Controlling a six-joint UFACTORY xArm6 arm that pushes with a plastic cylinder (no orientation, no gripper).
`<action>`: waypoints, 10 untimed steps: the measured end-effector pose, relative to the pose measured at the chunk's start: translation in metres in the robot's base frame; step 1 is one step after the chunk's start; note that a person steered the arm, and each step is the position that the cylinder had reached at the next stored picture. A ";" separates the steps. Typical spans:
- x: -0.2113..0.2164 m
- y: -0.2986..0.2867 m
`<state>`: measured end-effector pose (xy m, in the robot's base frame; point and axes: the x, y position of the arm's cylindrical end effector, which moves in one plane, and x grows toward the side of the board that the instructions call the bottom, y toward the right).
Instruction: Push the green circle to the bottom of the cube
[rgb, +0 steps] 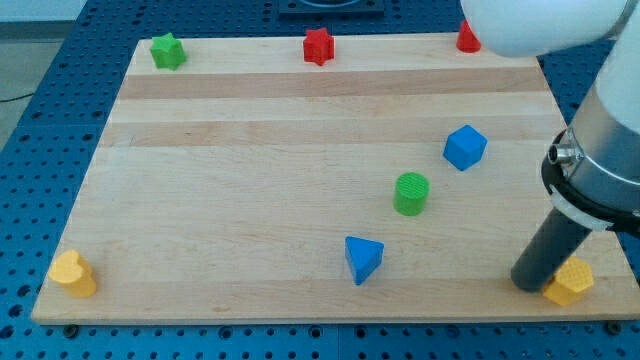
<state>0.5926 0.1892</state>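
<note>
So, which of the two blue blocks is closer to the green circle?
The blue cube, up and to the view's right of the green circle, looks slightly closer. The blue triangular block lies below it, toward the view's bottom.

The green circle (411, 193) was a short, ribbed cylinder standing upright on its flat end, right of the frame's centre on the tabletop (250, 200). The blue cube (465, 147) sat up and to the right of it, turned so one corner faced forward. The two were near each other but apart.
</note>
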 end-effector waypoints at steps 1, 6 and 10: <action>0.000 0.000; -0.069 -0.027; -0.067 -0.139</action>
<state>0.5257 0.0504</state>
